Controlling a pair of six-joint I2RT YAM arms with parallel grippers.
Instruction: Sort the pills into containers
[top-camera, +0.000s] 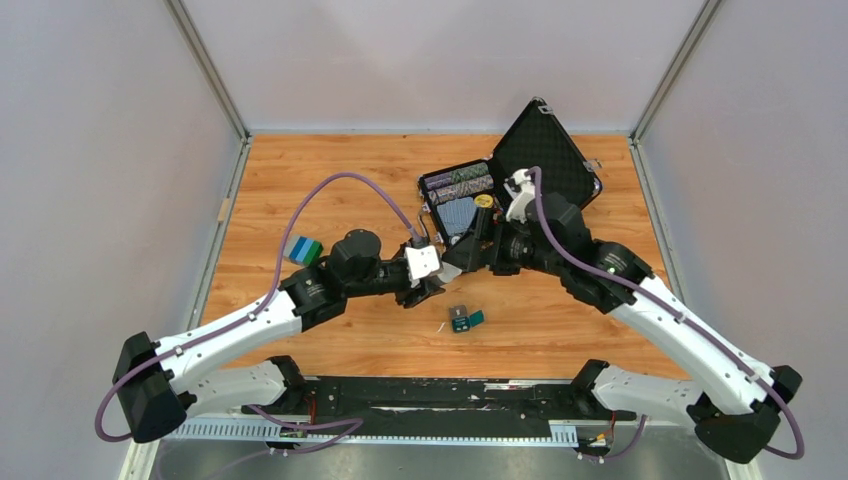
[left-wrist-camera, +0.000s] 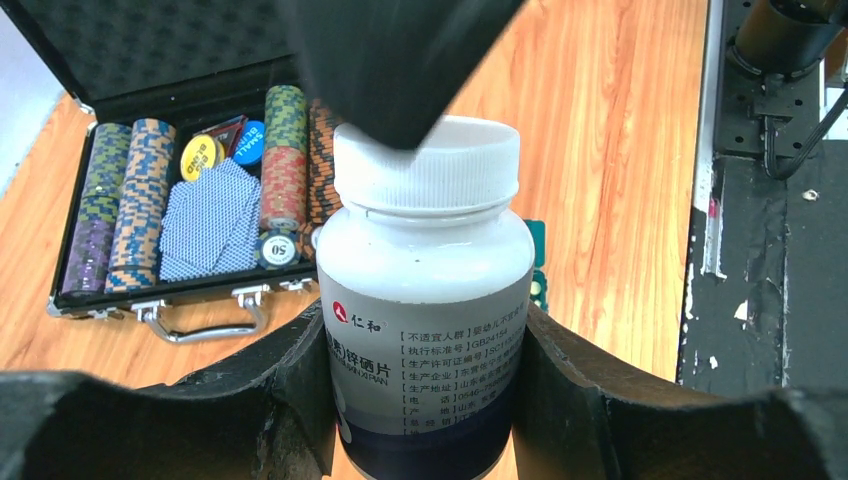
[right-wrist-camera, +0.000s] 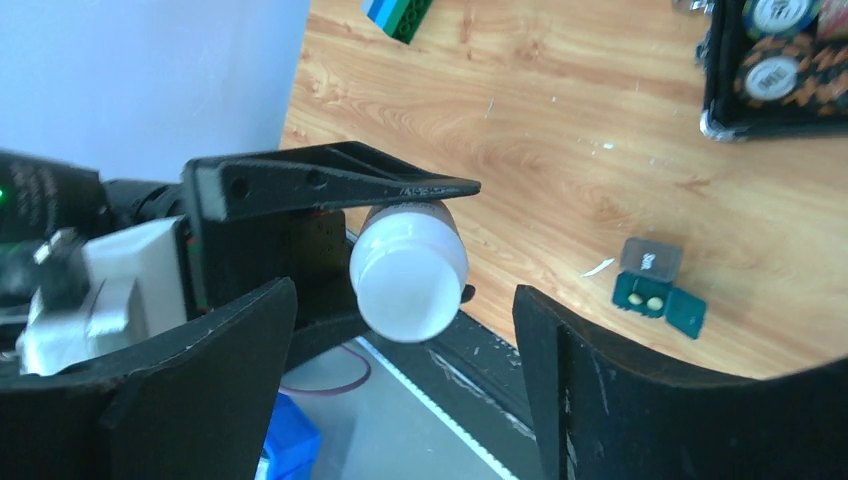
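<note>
So far two pills (right-wrist-camera: 636, 299) sit in the open teal box (right-wrist-camera: 688, 312) on the table (top-camera: 300, 180), while the left gripper (left-wrist-camera: 425, 400) squeezes the capped bottle (left-wrist-camera: 425, 270) and the right gripper (right-wrist-camera: 405, 300) hangs open by its cap (right-wrist-camera: 405, 285), so more sorting seems left.

Wooden table (top-camera: 330, 170) carries open chip case (top-camera: 456, 196), open teal pill box (top-camera: 465, 318), blue-green blocks (top-camera: 304, 249).

the white-capped bottle (left-wrist-camera: 425, 300) wears a label with a red logo beside the brand 仁和, the larger name 锌硒片, and a column of small chinese lines, one giving the code gb24154. to its left in the black chip case (left-wrist-camera: 160, 292), a chip (left-wrist-camera: 278, 248) shows 50, a yellow disc (left-wrist-camera: 200, 156) reads blind, and a blue disc (left-wrist-camera: 250, 141) reads small blind.
</note>
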